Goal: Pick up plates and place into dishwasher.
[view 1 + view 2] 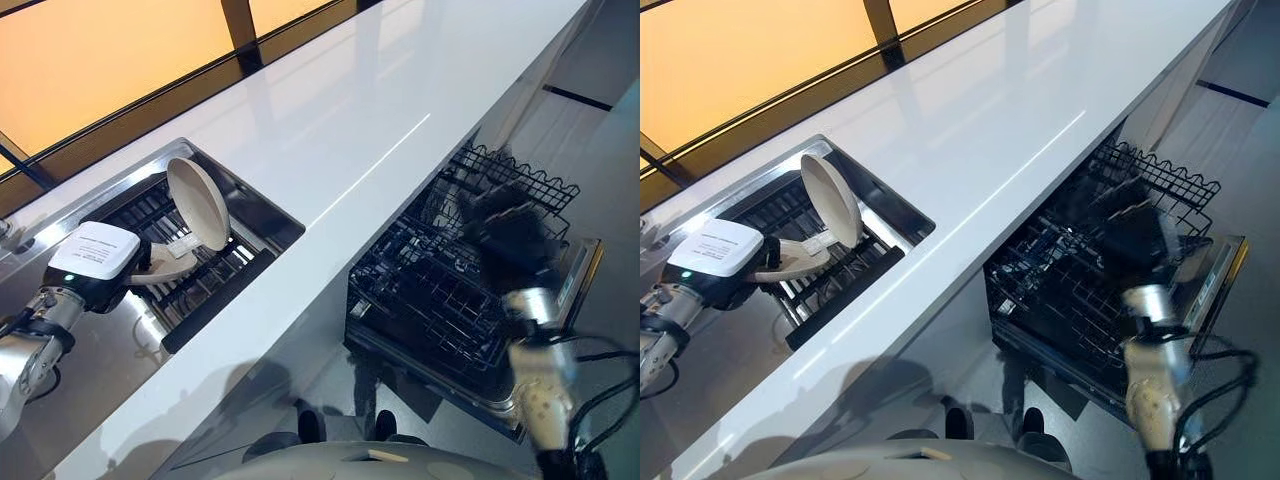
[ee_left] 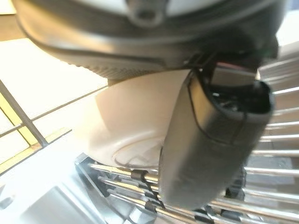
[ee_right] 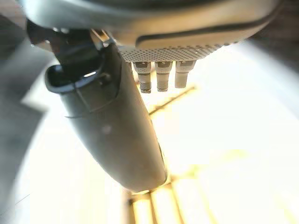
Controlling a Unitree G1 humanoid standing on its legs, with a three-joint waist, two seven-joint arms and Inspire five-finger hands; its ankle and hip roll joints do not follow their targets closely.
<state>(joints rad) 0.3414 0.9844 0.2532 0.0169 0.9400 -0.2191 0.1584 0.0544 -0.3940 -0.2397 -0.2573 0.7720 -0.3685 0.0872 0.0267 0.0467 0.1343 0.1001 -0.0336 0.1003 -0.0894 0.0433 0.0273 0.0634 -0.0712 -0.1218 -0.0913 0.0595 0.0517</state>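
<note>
Nearest on the right, the right hand (image 1: 515,235) hangs over the pulled-out dishwasher rack (image 1: 430,290), a black wire basket that stands out from under the counter edge. In the right wrist view the thumb juts forward and the fingers (image 3: 161,77) show only as short stubs beside it, so they look straight or relaxed, with nothing between them. The open dishwasher door (image 1: 575,275) lies just beyond that hand, on its right.

On the near left, the left hand (image 1: 735,265) reaches into the sink (image 1: 255,205), a steel basin sunk into the long white countertop (image 1: 380,110). A dark drying rack (image 1: 195,285) of metal bars sits inside the basin. A cream plate at the hand's fingers (image 1: 800,258) stretches out low toward the foot of another cream plate (image 1: 198,203), which stands on its edge in the rack, tilted a little toward the left. In the left wrist view the dark thumb (image 2: 210,149) lies across the front of a plate's face, close against it, with the rack bars just past its tip. I cannot tell whether fingers and thumb truly pinch the plate or merely rest against it.

Further off, the countertop runs away to the far right, glossy and bare. Along its far left side stands a window (image 1: 110,60) with dark frames and an orange glow behind the glass.
</note>
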